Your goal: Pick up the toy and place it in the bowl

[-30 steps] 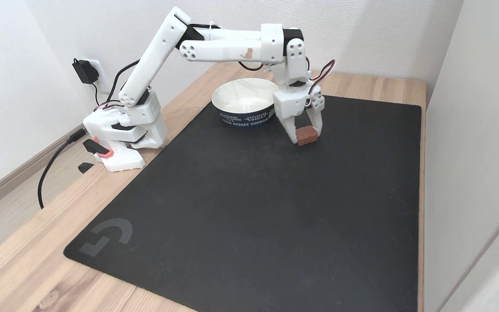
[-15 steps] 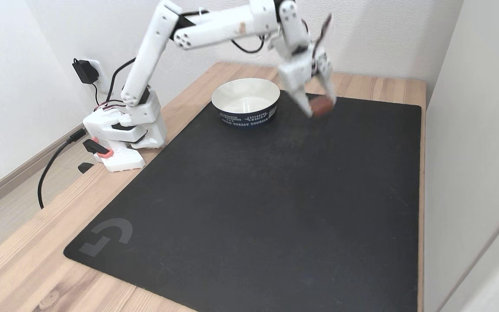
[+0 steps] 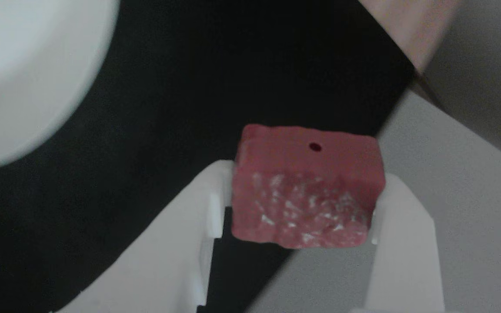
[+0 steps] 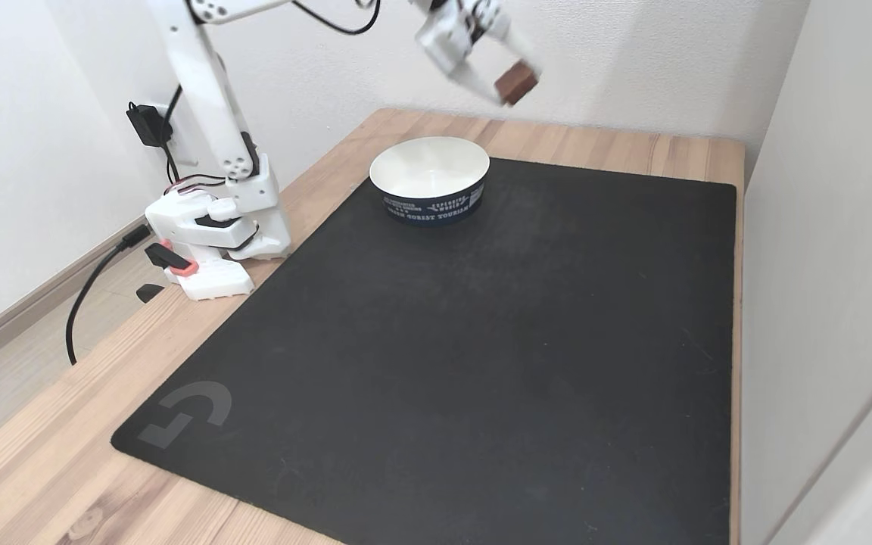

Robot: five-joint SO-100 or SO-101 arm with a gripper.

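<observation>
The toy [image 3: 307, 187], a reddish-pink block with a white-speckled face and one small hole, is clamped between my white fingers [image 3: 181, 252]. My gripper [image 3: 305, 204] is shut on it. In the fixed view the gripper [image 4: 515, 82] holds the toy [image 4: 518, 80] high in the air, above and slightly right of the bowl [image 4: 430, 180]. The bowl is round, white inside with a dark blue printed outer wall, and stands at the far edge of the black mat. In the other view the bowl's white inside [image 3: 28, 74] is blurred at the upper left.
A black mat [image 4: 466, 356] covers most of the wooden table [image 4: 35, 469]. My arm's base [image 4: 213, 238] stands at the left with cables and a wall plug [image 4: 150, 125] behind it. A pale wall panel [image 4: 829, 227] borders the table's right side.
The gripper lifted the toy off the mat beside the bowl and rose steeply, swinging slightly left; the arm now stands nearly upright.
</observation>
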